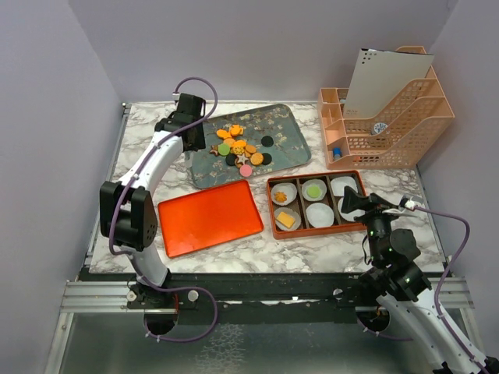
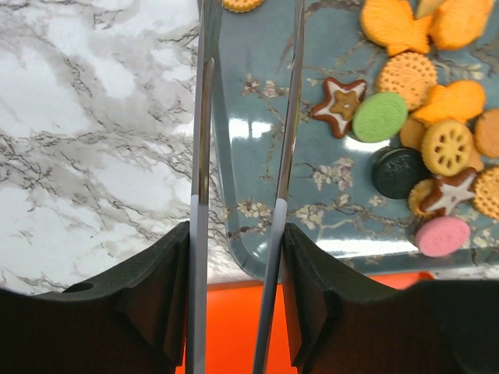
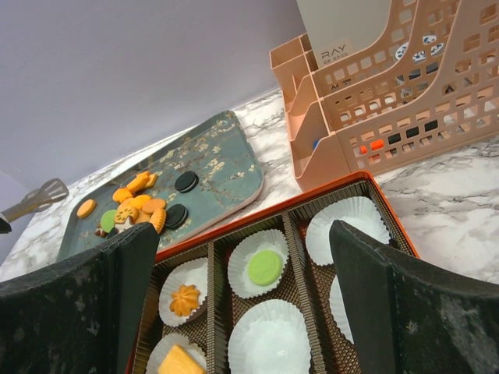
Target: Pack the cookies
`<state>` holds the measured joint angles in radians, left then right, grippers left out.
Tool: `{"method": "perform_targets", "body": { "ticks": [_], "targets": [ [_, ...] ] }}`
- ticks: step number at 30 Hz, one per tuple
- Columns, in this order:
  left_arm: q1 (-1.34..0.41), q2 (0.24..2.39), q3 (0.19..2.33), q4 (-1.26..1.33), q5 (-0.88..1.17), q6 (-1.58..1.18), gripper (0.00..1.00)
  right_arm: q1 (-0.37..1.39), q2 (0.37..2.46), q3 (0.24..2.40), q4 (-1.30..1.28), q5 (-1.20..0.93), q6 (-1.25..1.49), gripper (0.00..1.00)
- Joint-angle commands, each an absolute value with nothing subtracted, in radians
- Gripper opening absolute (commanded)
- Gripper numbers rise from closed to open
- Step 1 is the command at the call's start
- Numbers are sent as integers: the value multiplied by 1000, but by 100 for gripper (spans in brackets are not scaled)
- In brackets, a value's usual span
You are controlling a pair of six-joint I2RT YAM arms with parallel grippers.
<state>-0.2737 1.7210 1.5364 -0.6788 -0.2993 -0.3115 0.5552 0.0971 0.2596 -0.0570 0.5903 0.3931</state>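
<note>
Hovering part-spread, gripping nothing – left tool (image 2: 243, 117) straddling the floral tray's (image 2: 257, 257) rim near the cookies (image 2: 421, 117); gaping wide, right tool (image 3: 234, 300) over the compartment box (image 3: 374, 187).

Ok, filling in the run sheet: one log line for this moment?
left gripper: fingers empty, over tray edge | right gripper: open above box | cookies: mostly unpacked
</note>
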Motion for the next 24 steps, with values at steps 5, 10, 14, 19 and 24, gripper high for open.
{"method": "perform_targets", "body": {
  "ticks": [5, 10, 14, 19, 24],
  "targets": [
    [-226, 1828, 1597, -634, -273, -351, 49, 552, 100, 259, -75, 609, 403, 100],
    [-218, 1873, 1627, -635, -271, -353, 50, 552, 93, 257, -74, 609, 403, 100],
    [-207, 1895, 1633, -634, -267, -357, 50, 553, 96, 256, -74, 609, 402, 100],
    [-198, 1915, 1638, -634, -259, -357, 50, 552, 98, 256, -71, 609, 402, 100],
    [-194, 1937, 1644, -634, -256, -357, 51, 553, 100, 256, -70, 609, 402, 100]
  ]
}}
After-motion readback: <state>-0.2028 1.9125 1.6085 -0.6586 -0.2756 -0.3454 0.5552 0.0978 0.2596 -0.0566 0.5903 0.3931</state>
